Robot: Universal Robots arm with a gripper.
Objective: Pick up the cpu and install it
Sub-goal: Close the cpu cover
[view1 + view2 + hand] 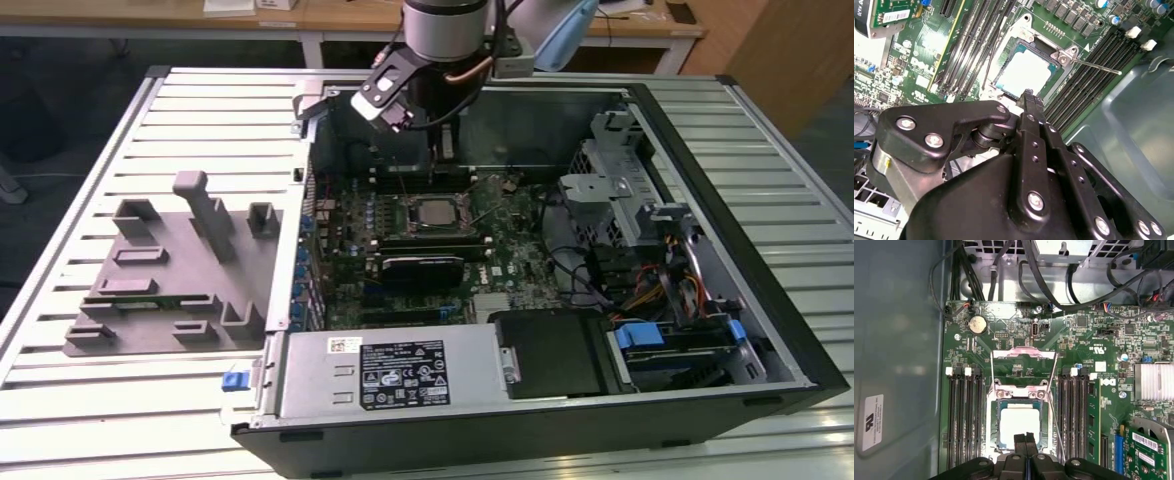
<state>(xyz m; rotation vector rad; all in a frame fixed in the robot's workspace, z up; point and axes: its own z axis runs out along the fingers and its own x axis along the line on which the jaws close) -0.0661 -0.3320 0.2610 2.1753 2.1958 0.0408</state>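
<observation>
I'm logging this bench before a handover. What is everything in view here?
computer case: one, black, open, on the table
table: one, silver slats, under everything
motherboard: one, green, inside the case
cpu: one, silver, lying in the motherboard's socket
power supply: one, grey, in the case, nearest the exterior camera
fixture tray: one, grey, on the table at the exterior view's left of the case
end effector: one, black, shut and empty, above the cpu
</observation>
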